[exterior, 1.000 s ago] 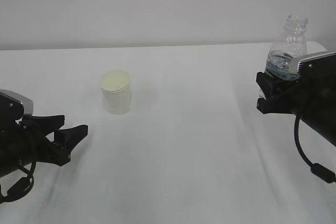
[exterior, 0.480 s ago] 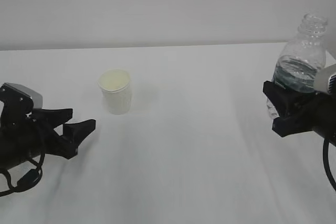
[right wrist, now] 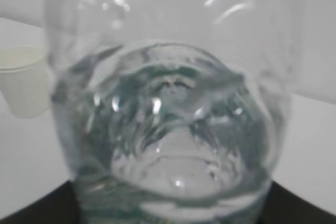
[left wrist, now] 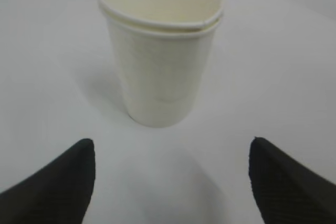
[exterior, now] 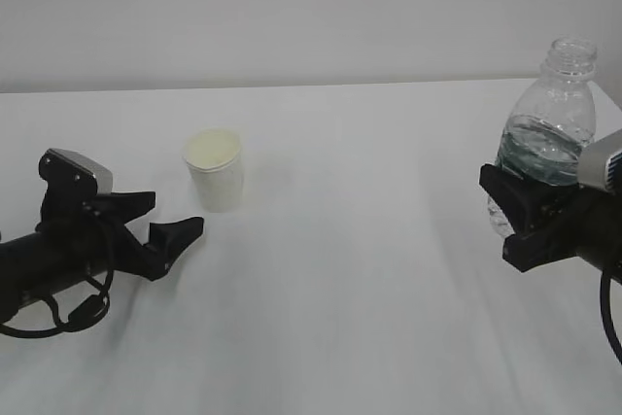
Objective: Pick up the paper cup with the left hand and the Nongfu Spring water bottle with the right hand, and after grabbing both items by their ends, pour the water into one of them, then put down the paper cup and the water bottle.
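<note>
The exterior view looked down at a slant across the white table (exterior: 340, 269) toward the back wall, taking in the left hand (exterior: 165, 225), the cup (exterior: 215, 168) and the bottle (exterior: 544, 148). The left wrist view looked forward and slightly down between its fingertips (left wrist: 58, 179), close on the cup (left wrist: 160, 51). The right wrist view sat hard against the bottle (right wrist: 173, 129), which filled it, and shared the cup (right wrist: 23, 85) at its left edge.

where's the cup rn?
The cup stands upright on the table, left of centre in the exterior view, just ahead of the left gripper, whose open jaws have not reached it. The bottle is far right.
</note>
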`<state>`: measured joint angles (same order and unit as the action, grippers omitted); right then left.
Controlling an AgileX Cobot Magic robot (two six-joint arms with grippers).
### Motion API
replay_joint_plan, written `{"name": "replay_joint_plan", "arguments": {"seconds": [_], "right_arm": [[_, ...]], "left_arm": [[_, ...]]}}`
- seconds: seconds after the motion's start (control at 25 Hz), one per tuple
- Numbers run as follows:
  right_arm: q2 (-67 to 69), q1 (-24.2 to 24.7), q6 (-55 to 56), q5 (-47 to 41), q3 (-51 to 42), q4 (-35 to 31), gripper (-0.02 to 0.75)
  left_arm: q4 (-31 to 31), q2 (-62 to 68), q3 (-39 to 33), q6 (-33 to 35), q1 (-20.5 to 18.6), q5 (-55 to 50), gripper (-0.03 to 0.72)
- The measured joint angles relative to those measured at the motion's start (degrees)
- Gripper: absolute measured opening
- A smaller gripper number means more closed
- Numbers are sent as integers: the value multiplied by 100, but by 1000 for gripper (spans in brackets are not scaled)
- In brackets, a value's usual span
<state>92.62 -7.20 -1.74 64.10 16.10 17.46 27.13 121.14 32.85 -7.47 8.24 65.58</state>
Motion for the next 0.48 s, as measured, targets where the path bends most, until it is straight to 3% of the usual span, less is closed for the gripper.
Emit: {"name": "replay_joint_plan", "arguments": {"seconds": [0.48], "right_arm": [[0,0,34,0,0,27,361]], "left_arm": [[271,429,797,0,0,0,679]]}}
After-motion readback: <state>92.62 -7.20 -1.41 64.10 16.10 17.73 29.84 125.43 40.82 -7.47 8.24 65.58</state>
